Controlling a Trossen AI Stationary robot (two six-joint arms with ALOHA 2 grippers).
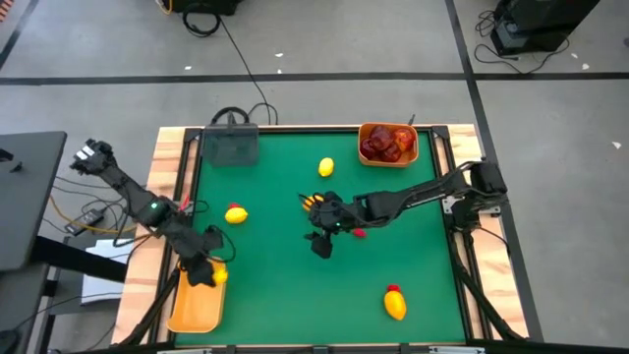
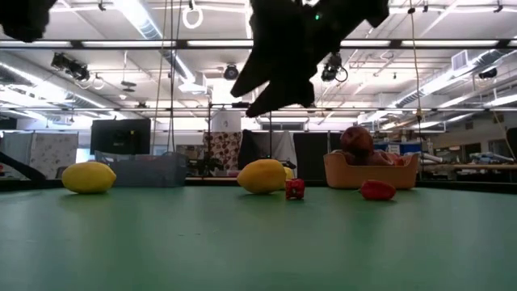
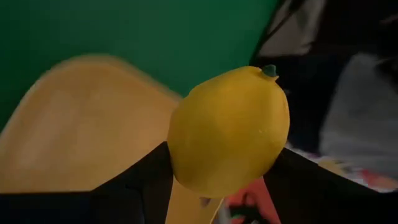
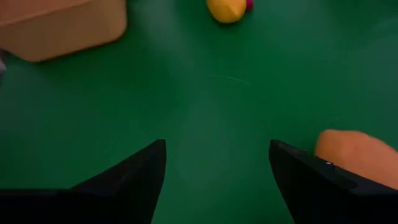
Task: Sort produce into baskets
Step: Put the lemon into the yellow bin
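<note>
**Yellow lemon held over the near orange bin; right arm free above mid-table**

Yellow marks the item in hand: the left gripper is closed around a toy lemon, one finger on each side of the fruit, stem end pointing away from the wrist. It hangs at the edge of the orange bin at the table's near-left corner, which appears to hold nothing yet. Judged from this position, the lemon is carried there so that a release would drop it inside the bin wall.

The right gripper is raised over the middle of the green table with its fingers spread wide and nothing between them, apparently placed to reach loose produce.

Remaining produce:
- four more yellow fruits lie on the table;
- a small red piece and a red fruit lie on the mat, beneath the right arm;
- the far orange bin already holds red fruits;
- the grey tray sits at the far-left corner.
</note>
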